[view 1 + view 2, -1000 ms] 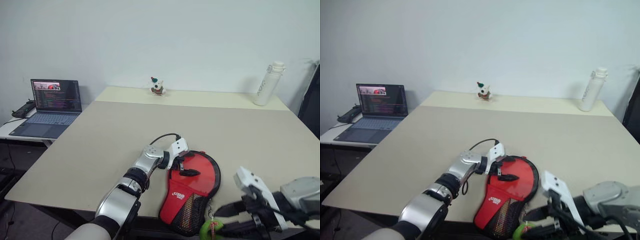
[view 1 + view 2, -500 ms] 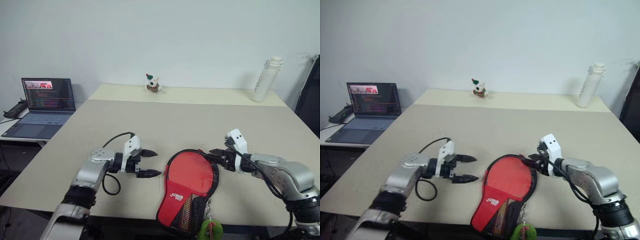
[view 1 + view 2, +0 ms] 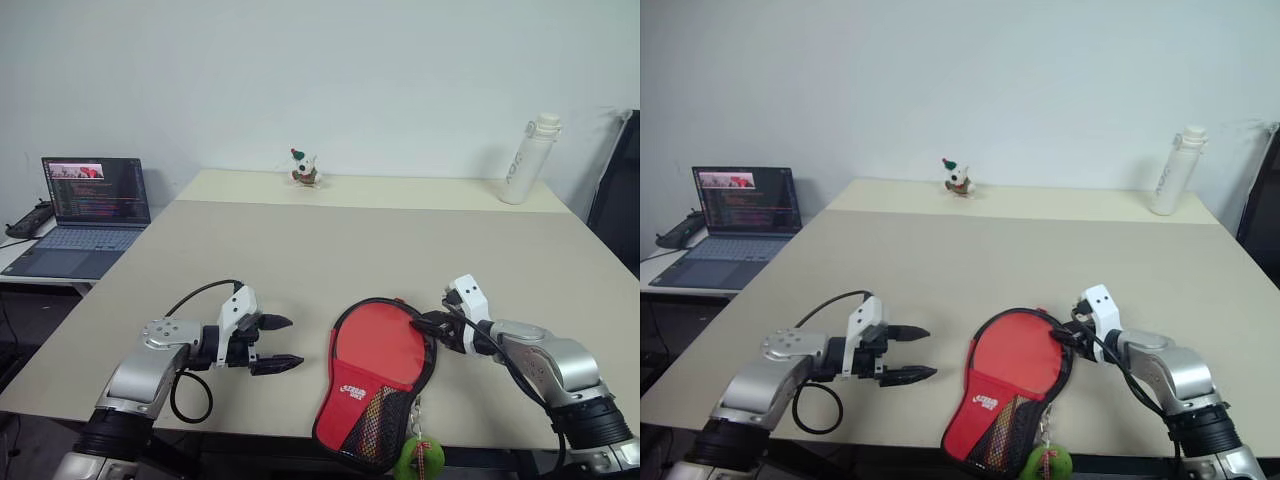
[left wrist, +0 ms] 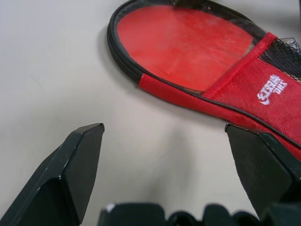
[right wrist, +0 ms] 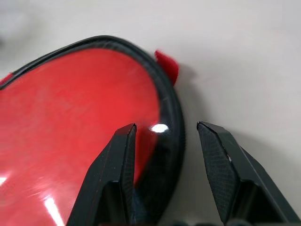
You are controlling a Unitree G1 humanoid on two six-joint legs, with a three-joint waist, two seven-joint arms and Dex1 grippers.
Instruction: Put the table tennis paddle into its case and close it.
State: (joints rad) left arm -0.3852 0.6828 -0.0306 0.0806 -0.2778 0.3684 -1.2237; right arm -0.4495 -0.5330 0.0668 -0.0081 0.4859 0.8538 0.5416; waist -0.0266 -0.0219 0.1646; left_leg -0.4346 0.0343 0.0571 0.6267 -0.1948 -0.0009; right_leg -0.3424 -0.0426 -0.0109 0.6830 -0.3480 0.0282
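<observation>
The case (image 3: 362, 402) lies flat near the table's front edge, its red side with white logo and black mesh pocket up. The table tennis paddle (image 3: 381, 344) sits inside it, its round red face showing within the unzipped black rim (image 5: 171, 110); its handle is hidden by the case. My left gripper (image 3: 292, 342) hovers open just left of the case, pointing at it, with bare table between its fingers (image 4: 82, 155). My right gripper (image 3: 422, 325) is at the case's right rim, its fingers (image 5: 120, 160) apart and straddling the black edge.
A green ball (image 3: 420, 460) hangs from the case over the table's front edge. A white bottle (image 3: 527, 160) stands at the far right and a small figurine (image 3: 303, 168) at the far middle. A laptop (image 3: 90, 200) sits on a side desk to the left.
My left gripper has pulled away from the case to the left and stays open. My right arm has come up from below the table edge to the case's right rim, its fingers narrowing.
</observation>
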